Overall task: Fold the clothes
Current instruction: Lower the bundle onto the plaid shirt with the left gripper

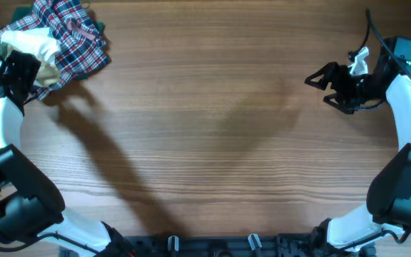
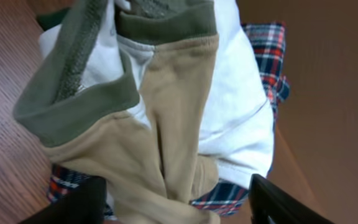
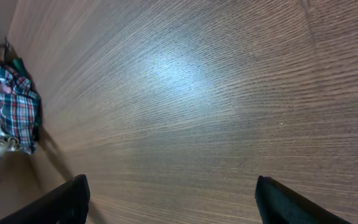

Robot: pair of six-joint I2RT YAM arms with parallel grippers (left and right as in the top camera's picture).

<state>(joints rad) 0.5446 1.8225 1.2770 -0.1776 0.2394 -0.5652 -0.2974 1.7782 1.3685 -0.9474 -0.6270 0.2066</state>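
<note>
The cloth heap (image 1: 77,32) lies at the far left corner of the table (image 1: 212,135); the garment (image 1: 38,51) lies on top of the heap's left part, toward the table's left edge, with heap cloth showing from under it on its right; the left gripper (image 1: 21,70) is at the left edge, just beside the garment, its fingers (image 2: 82,202) on either side of one end; the right gripper (image 1: 318,89) is over bare table near the far right corner, well apart from both.
</note>
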